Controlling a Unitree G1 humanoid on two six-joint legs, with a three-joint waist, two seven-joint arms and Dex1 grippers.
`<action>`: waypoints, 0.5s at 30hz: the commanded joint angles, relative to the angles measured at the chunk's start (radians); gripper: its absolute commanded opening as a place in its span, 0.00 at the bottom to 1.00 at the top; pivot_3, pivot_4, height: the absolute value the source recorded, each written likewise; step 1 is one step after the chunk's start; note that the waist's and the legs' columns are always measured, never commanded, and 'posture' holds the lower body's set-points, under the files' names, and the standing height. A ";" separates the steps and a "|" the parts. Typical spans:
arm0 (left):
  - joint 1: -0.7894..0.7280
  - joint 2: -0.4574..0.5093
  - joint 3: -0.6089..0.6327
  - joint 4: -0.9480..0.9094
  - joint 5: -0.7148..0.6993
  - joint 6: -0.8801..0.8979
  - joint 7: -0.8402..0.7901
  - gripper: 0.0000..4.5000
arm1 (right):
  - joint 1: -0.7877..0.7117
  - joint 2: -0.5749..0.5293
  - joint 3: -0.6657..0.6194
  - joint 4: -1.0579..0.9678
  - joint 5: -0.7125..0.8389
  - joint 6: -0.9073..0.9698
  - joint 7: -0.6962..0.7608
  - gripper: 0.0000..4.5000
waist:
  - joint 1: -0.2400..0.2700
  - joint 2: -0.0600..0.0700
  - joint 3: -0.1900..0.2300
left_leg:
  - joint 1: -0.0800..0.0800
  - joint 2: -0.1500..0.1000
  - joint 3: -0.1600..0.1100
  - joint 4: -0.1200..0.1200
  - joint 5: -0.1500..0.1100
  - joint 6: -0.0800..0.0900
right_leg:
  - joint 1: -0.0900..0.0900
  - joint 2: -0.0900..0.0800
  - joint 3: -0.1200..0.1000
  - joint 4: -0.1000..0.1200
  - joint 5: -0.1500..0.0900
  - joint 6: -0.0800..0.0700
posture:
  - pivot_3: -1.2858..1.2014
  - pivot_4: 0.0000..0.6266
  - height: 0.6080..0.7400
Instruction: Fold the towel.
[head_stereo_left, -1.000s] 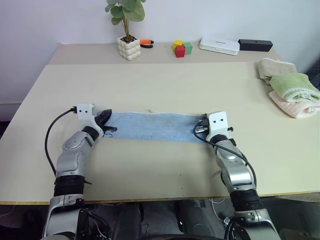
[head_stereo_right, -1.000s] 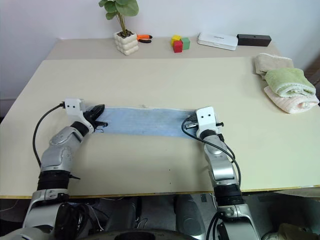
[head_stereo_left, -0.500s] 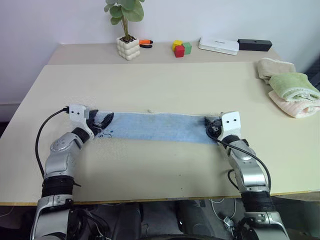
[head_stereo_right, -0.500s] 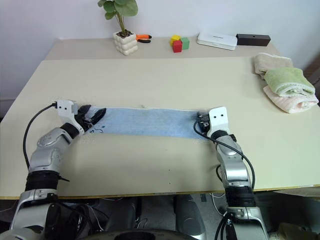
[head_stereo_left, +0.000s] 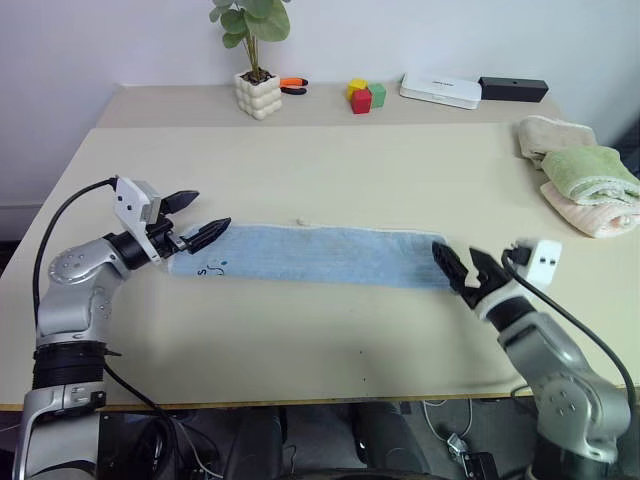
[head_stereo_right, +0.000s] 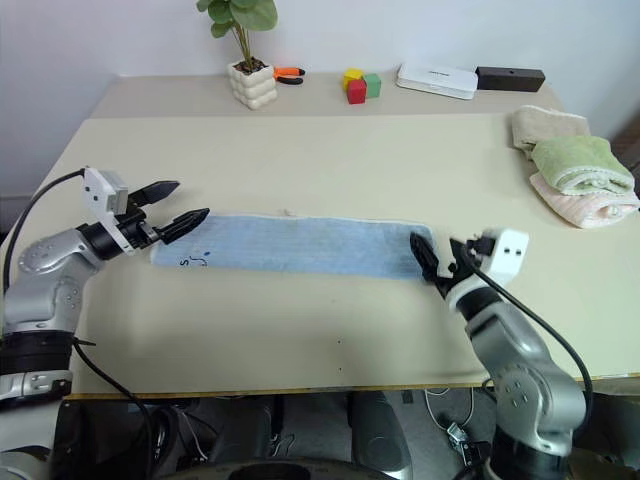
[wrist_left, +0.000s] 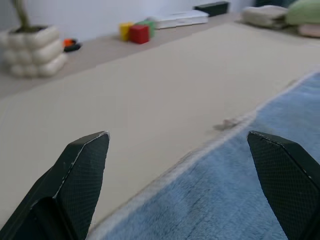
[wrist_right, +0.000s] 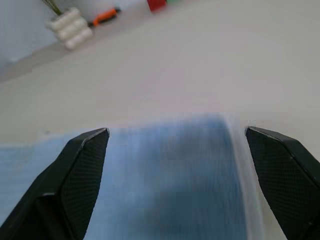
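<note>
**Towel lies flat, both grippers spread wide**

The table (head_stereo_left: 330, 170) carries the light blue towel (head_stereo_left: 310, 255), a long folded strip across its near half. Stacked towels (head_stereo_left: 585, 180) sit at the right edge, well apart. The potted plant (head_stereo_left: 256, 60), white box (head_stereo_left: 440, 90) and coloured blocks (head_stereo_left: 366, 96) line the back. Left gripper (head_stereo_left: 190, 217) and right gripper (head_stereo_left: 460, 268) hover at the strip's ends, fingers wide, holding nothing.

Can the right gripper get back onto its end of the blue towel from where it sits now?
Probably yes. The right gripper is open and sits just off the near right end of the towel, which lies flat in a long strip on the table. Nothing lies between them.
</note>
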 joint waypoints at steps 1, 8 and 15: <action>0.004 0.043 -0.005 -0.052 -0.047 0.016 -0.100 1.00 | 0.051 0.000 -0.059 -0.089 0.121 0.049 -0.075 0.99 | -0.003 0.000 0.000 | 0.000 0.000 0.000 0.000 0.000 0.000 | 0.000 0.000 0.000 0.000 0.000 -0.001 | 0.52 0.24 1.00; 0.042 0.116 -0.024 -0.130 -0.104 0.139 -0.216 1.00 | 0.118 0.037 -0.022 -0.117 0.225 0.055 -0.201 0.99 | -0.006 0.000 0.000 | 0.001 0.001 0.000 -0.002 0.000 0.000 | -0.002 0.001 0.000 0.000 -0.002 -0.004 | 0.52 0.24 1.00; 0.053 0.117 -0.009 -0.275 -0.203 0.298 -0.184 1.00 | 0.097 0.057 0.073 -0.058 0.215 0.028 -0.236 0.99 | -0.005 0.000 0.000 | 0.000 0.001 0.000 -0.002 0.000 0.000 | -0.002 0.001 0.000 -0.001 -0.002 -0.004 | 0.52 0.24 1.00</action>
